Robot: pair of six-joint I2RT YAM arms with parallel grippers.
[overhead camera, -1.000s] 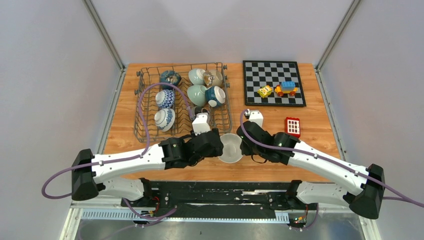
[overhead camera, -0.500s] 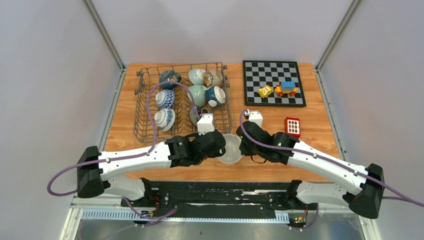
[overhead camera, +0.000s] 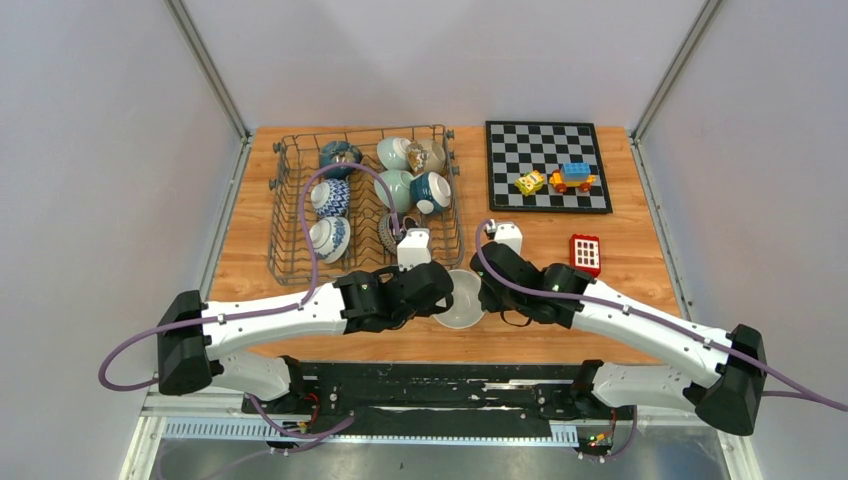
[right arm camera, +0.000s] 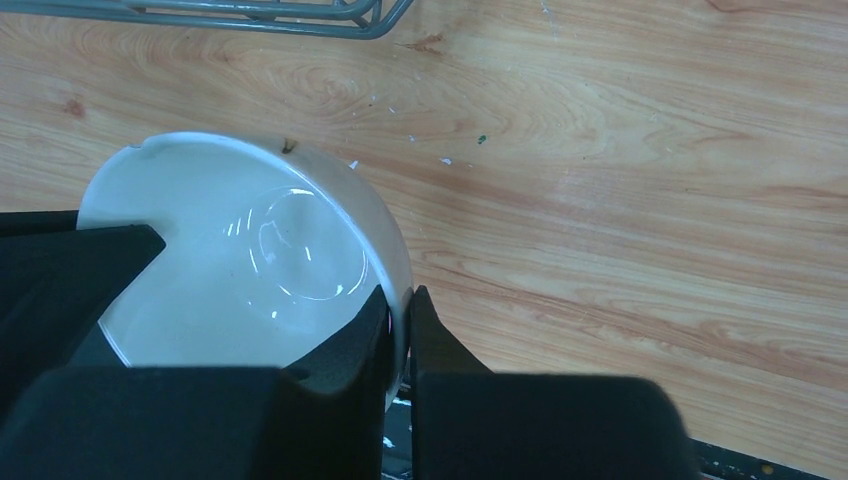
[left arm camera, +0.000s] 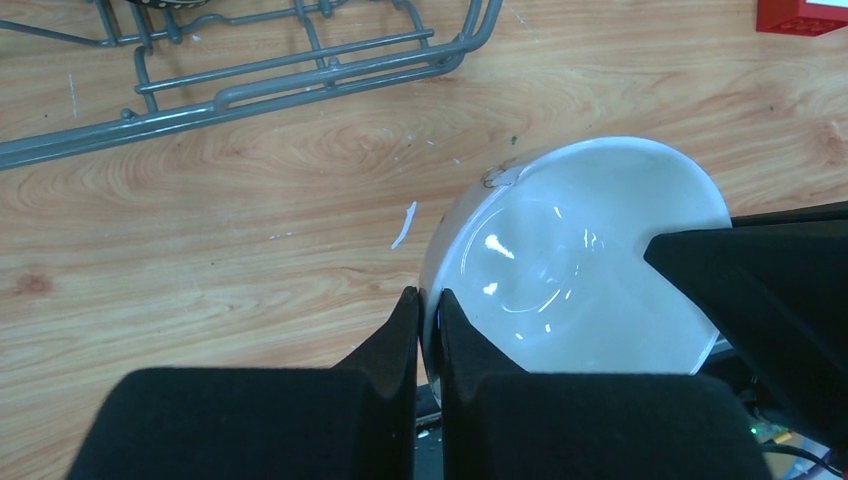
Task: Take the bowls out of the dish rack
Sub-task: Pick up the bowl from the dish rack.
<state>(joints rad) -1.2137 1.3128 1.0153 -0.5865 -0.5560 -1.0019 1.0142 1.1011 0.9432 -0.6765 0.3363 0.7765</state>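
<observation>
Dish rack [overhead camera: 287, 240]: several bowls [overhead camera: 329, 238] lodged among its prongs. Just off the rack's near right corner, one white bowl [overhead camera: 460, 297], mouth up, over the table [overhead camera: 620, 270]. Left fingers [left arm camera: 395, 340] pinched tight on its rack-side rim. Right fingers [right arm camera: 355, 345] clamped on the opposite rim, away from the rack. Whether the bowl's base touches the wood: cannot tell.
</observation>
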